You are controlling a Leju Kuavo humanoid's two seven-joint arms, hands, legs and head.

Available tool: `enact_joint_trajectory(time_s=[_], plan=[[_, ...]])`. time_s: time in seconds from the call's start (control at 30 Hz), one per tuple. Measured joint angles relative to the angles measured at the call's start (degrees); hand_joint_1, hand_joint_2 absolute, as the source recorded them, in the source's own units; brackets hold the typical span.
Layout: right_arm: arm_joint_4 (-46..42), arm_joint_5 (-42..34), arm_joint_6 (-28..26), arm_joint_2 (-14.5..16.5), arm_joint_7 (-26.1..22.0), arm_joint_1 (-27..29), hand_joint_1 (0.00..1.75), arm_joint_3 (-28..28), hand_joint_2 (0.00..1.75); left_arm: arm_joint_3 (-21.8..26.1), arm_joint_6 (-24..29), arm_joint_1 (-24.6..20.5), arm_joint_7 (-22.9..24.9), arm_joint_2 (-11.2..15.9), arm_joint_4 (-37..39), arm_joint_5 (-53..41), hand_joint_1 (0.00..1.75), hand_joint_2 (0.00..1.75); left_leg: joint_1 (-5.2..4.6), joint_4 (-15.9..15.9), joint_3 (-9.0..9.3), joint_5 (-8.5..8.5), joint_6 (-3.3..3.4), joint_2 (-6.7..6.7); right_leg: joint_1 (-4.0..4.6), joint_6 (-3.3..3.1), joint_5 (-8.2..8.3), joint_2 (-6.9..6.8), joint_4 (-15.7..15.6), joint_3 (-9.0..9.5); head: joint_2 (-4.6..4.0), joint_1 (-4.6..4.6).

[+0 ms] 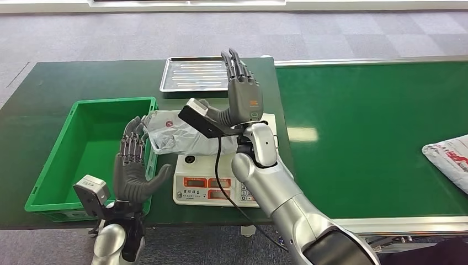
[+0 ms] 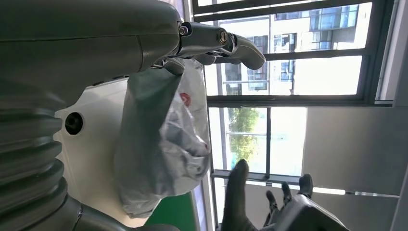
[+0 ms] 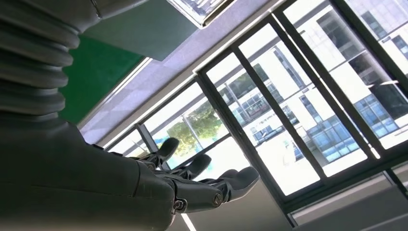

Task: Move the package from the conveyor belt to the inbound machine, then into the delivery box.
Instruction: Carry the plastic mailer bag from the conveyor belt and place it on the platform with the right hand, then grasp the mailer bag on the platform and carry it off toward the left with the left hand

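Observation:
A crumpled grey-white package (image 1: 176,135) lies on the white inbound machine (image 1: 218,190), its left end overhanging toward the green delivery box (image 1: 113,101). My left hand (image 1: 132,165) is raised beside that end, palm toward the package and fingers spread, holding nothing. In the left wrist view the package (image 2: 163,144) sits between the fingers (image 2: 216,41) and the thumb, against the machine (image 2: 96,144). My right hand (image 1: 243,91) stands upright over the machine's back edge, fingers straight and empty. In the right wrist view its fingers (image 3: 202,185) are stretched out.
A second package (image 1: 450,160) lies on the green conveyor belt (image 1: 375,127) at the right edge. A metal tray (image 1: 193,74) sits behind the machine. The delivery box has nothing in it. A black cable hangs from my right wrist across the machine's front.

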Motion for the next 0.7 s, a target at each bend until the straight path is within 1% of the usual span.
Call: enact_joint_trajectory(time_s=[0.07, 0.13, 0.2, 0.27, 0.33, 0.37, 0.43, 0.53, 0.57, 0.63, 0.7], plan=[[-2.1, -1.7, 1.3, -0.2, -0.8, 0.5, 0.0, -0.5, 0.0, 0.1, 0.3, 0.2, 0.1, 0.0, -0.4, -0.3, 0.0, 1.75, 0.0, 0.0, 0.0, 0.0, 0.0, 0.0, 0.0, 0.0, 0.0, 0.01, 0.0, 0.0, 0.0, 0.0], [-4.8, -7.4, 4.7, -0.3, -2.9, 1.4, 0.0, -1.3, 0.0, 0.2, 1.1, 0.3, 0.3, 0.0, -0.9, -0.8, 0.0, 1.75, 0.0, 0.0, 0.01, 0.0, 0.0, 0.0, 0.0, 0.0, 0.0, 0.0, 0.0, 0.0, 0.0, -0.01], [-10.1, -17.2, 10.6, -0.6, -6.3, 3.2, 0.0, -2.7, 0.0, 0.6, 2.3, 0.6, 0.5, 0.1, -1.7, -1.5, 0.0, 1.75, 0.0, 0.0, 0.0, 0.0, 0.0, -0.02, 0.0, 0.0, 0.0, -0.03, 0.0, -0.01, 0.0, -0.01], [-17.9, -28.6, 16.5, -1.4, -10.7, 5.5, 0.0, -4.5, 0.0, 1.3, 3.9, 1.1, 0.7, 0.2, -2.9, -2.8, 0.0, 1.75, 0.0, 0.0, -0.03, 0.0, 0.0, -0.04, 0.0, 0.0, 0.0, -0.06, 0.0, -0.03, 0.0, -0.01], [-26.4, -38.3, 20.0, -2.3, -15.1, 7.7, 0.0, -6.1, 0.0, 1.9, 6.0, 1.3, 1.3, 0.2, -4.3, -4.7, 0.0, 1.75, 0.0, 0.0, -0.04, -0.01, 0.01, -0.04, -0.01, 0.0, -0.01, -0.07, 0.0, -0.05, 0.0, -0.01], [-31.0, -41.5, 20.8, -2.7, -16.8, 9.1, 0.0, -6.8, 0.0, 2.2, 7.1, 1.4, 1.7, 0.2, -5.1, -5.8, 0.0, 1.75, 0.0, 0.0, -0.05, -0.02, 0.02, -0.06, -0.02, 0.0, -0.02, -0.08, 0.0, -0.05, 0.0, -0.01], [-40.3, -44.2, 20.4, -3.4, -19.2, 12.5, 0.0, -7.9, 0.0, 2.4, 9.2, 1.3, 2.5, 0.2, -6.6, -7.7, 0.0, 1.75, 0.0, 0.0, -0.05, -0.07, 0.05, -0.08, -0.04, 0.01, -0.06, -0.12, 0.0, -0.04, 0.0, -0.01], [-52.7, -44.8, 16.8, -3.9, -22.2, 18.1, 0.0, -8.9, 0.0, 2.5, 13.4, 0.8, 3.5, 0.3, -8.7, -13.6, 0.0, 1.75, 0.0, 0.0, -0.03, -0.14, 0.07, -0.06, -0.06, 0.03, -0.12, -0.15, 0.0, -0.04, 0.01, -0.02], [-56.1, -44.9, 15.6, -4.0, -23.0, 19.9, 0.0, -9.2, 0.0, 2.4, 15.1, 0.3, 4.1, 0.4, -9.2, -17.7, 0.0, 1.75, -0.01, 0.0, -0.03, -0.16, 0.08, -0.05, -0.07, 0.04, -0.14, -0.15, 0.0, -0.04, 0.01, -0.02], [-62.0, -44.8, 14.2, -4.1, -24.2, 23.3, 0.0, -9.7, 0.0, 1.8, 17.2, -1.7, 7.1, 0.9, -9.6, -30.2, 0.0, 1.75, -0.01, 0.0, 0.0, -0.18, 0.1, -0.05, -0.07, 0.05, -0.16, -0.16, 0.0, -0.04, 0.01, -0.01], [-65.7, -44.3, 14.3, -4.1, -24.7, 25.9, 0.0, -9.9, 0.0, -0.6, 15.8, -5.7, 12.6, 2.1, -8.1, -46.4, 0.0, 1.75, -0.02, 0.0, 0.0, -0.16, 0.13, -0.11, -0.06, 0.06, -0.16, -0.27, -0.1, -0.01, 0.0, -0.02]])
